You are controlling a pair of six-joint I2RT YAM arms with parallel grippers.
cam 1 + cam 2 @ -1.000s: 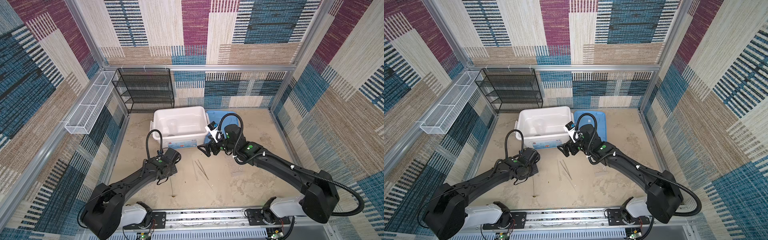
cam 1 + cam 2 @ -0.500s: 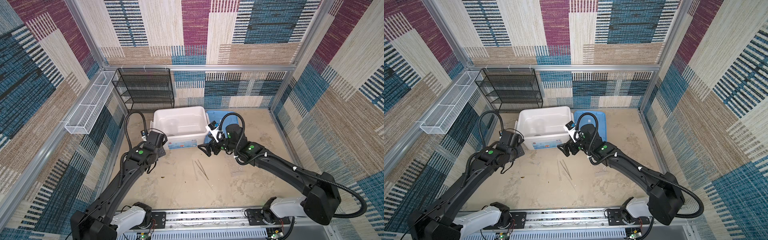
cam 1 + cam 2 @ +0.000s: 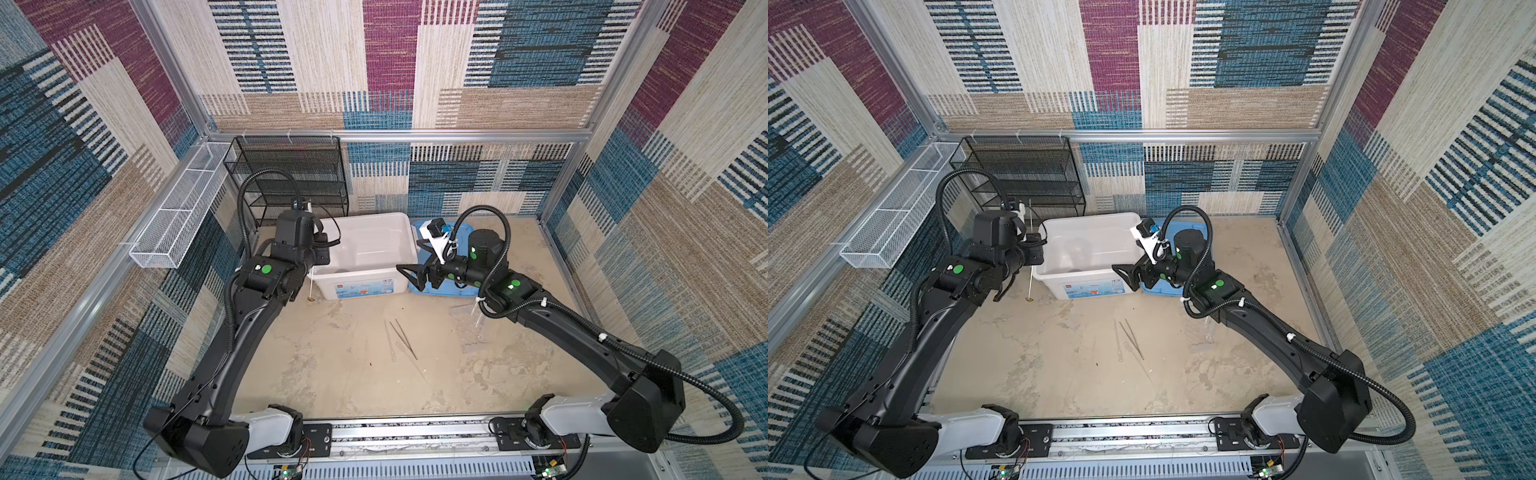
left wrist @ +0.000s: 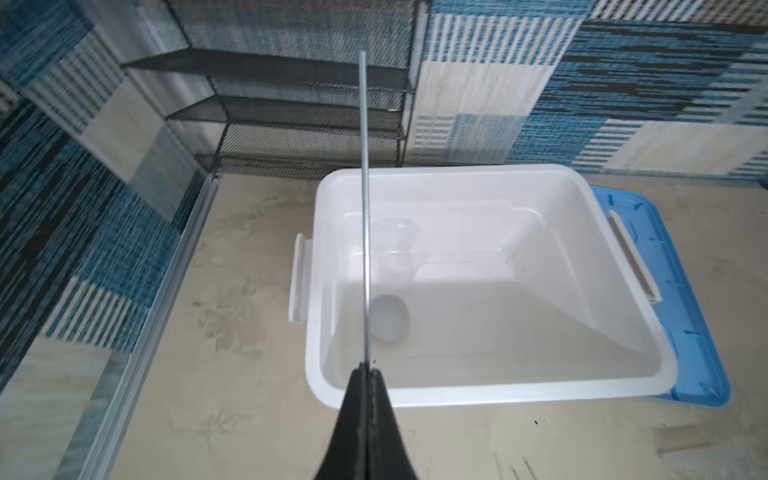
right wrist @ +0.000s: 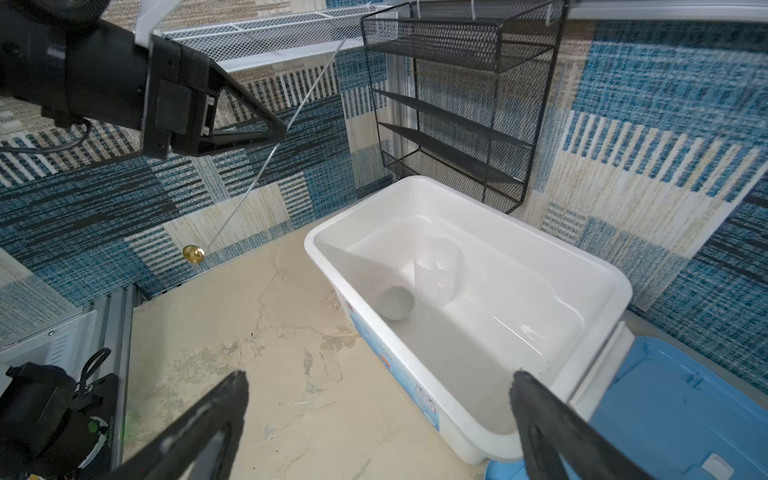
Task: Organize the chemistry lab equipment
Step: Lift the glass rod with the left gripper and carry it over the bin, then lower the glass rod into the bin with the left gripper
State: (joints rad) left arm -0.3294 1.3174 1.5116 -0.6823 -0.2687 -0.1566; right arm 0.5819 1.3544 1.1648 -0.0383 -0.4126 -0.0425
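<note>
My left gripper [image 4: 367, 368] is shut on a long thin rod [image 4: 364, 199], which stands upright beside the left end of the white box [image 3: 365, 286]. The rod's brown tip [image 5: 193, 253] hangs above the floor. A clear beaker [image 5: 438, 266] and a small white dish [image 5: 397, 303] sit inside the box. Metal tweezers [image 3: 405, 338] and a clear dropper [image 3: 390, 340] lie on the floor in the middle. Something clear, perhaps a tube [image 3: 478, 318], lies partly under my right arm. My right gripper [image 5: 379, 378] is open and empty, level with the box's front right corner.
A light-blue lid [image 3: 457, 291] lies flat right of the box, under my right wrist. A black mesh shelf [image 3: 291, 174] stands against the back wall behind the box. A white wire basket [image 3: 178, 216] hangs on the left wall.
My left arm has risen from the floor and swung back to the box's left end, carrying the rod. The right arm has risen a little.
</note>
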